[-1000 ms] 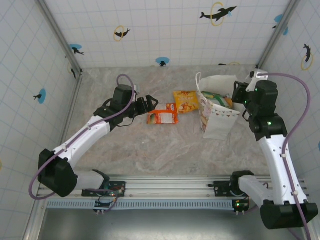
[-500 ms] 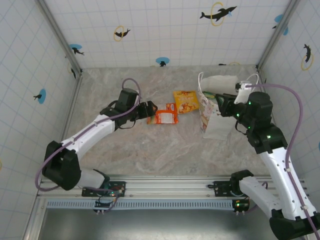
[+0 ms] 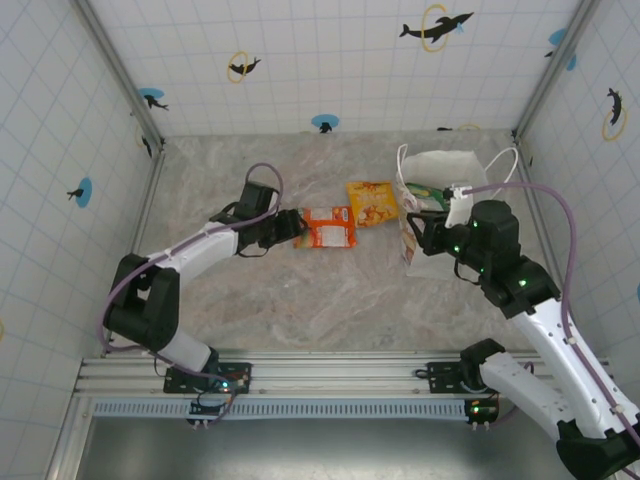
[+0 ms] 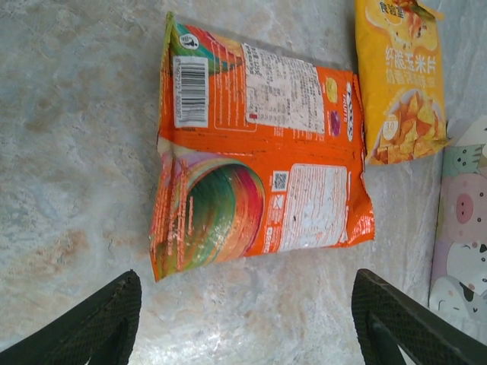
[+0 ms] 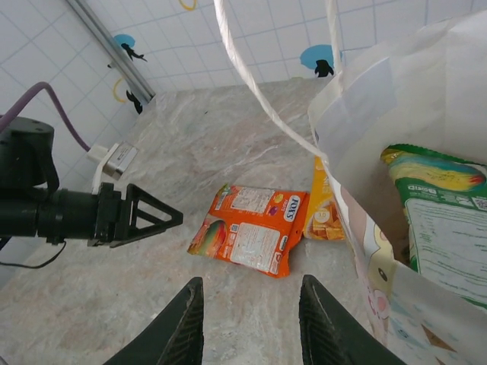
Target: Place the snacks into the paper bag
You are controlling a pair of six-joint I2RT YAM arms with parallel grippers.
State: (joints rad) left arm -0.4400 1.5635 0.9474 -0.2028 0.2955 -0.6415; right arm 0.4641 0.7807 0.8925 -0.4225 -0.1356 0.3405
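You're at the pickup step: your left gripper (image 3: 293, 228), wide open & empty, faces the flat orange snack packet (image 3: 330, 230) lying left of the white paper bag (image 3: 440, 162). Next, I'd say: straddle pkt edge, close.

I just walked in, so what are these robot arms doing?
They are packing snacks into the white paper bag. The left gripper, wide open, is lined up at the orange packet on the table. A yellow packet lies beside it. The right gripper hovers open by the bag, where a green packet sits inside.
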